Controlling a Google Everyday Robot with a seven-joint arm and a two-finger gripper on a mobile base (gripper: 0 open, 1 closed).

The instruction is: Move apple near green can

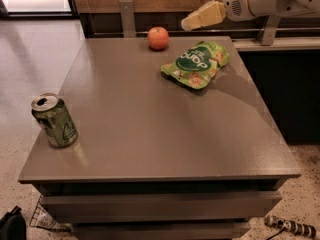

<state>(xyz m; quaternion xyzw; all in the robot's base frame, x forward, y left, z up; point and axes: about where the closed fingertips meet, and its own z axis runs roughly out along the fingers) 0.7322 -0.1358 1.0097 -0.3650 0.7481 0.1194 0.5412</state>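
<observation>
The apple (158, 38) is round and red-orange and sits near the far edge of the grey table (150, 134). The green can (54, 120) stands upright near the table's front left corner, far from the apple. The gripper (192, 21) reaches in from the upper right on a white arm and hangs above the table's far edge, to the right of the apple and a little above it, not touching it. It holds nothing that I can see.
A flat green snack bag (196, 64) with white lettering lies on the table right of the apple, below the gripper. A metal post (127, 17) stands behind the table's far edge. A dark counter (280, 84) runs along the right side.
</observation>
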